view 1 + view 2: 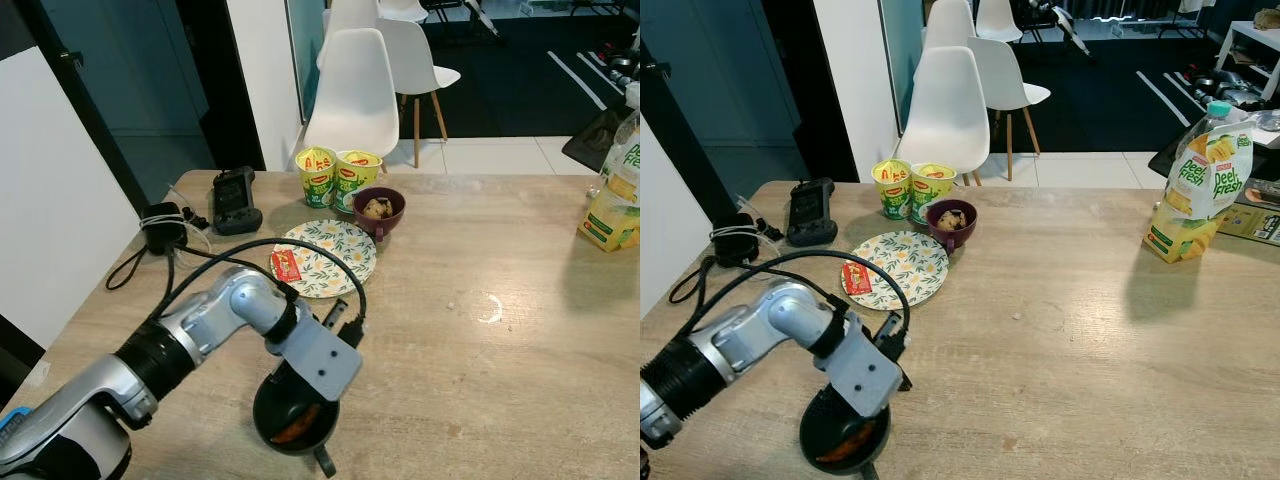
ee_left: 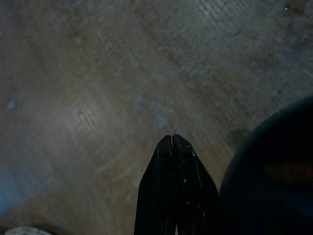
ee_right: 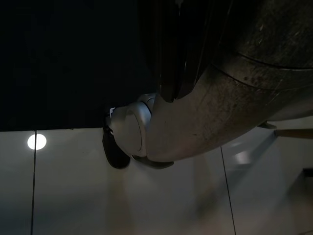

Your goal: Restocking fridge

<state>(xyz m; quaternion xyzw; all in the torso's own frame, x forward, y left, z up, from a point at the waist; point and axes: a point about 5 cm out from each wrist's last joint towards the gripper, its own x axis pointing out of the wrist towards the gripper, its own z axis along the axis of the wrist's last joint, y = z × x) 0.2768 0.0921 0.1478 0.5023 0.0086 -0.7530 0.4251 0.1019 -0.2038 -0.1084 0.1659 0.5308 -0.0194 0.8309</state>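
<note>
Left claw [image 2: 172,142] pressed shut, holding nothing, tips together just beside the rim of a black bowl [image 1: 290,415] and pointing down at the wooden surface [image 1: 480,360]. Something orange in the bowl, too blurred to name. Bowl near the front edge, partly covered by the grey wrist plate of the left arm [image 1: 215,320], which reaches in from the lower left, elbow bent, black cable looping above it.

Farther back on the surface: a floral plate [image 1: 330,255] with a small red packet [image 1: 286,265] on it, a maroon bowl [image 1: 379,210] of food just behind the plate, two yellow-green instant noodle cups [image 1: 338,176] touching each other beside that bowl. Off to the left, a black device [image 1: 237,198] and a black adapter with coiled cords [image 1: 160,228]. At the far right edge, a Peel Fresh juice bottle [image 1: 1195,185], well apart from the rest, cut off in the left eye view.

White chairs [image 1: 355,90] behind the surface, pale tiles, then dark flooring beyond.

Right claw [image 3: 171,54] hanging idle over pale floor tiles; very dark there, fingers cannot be told open or closed
</note>
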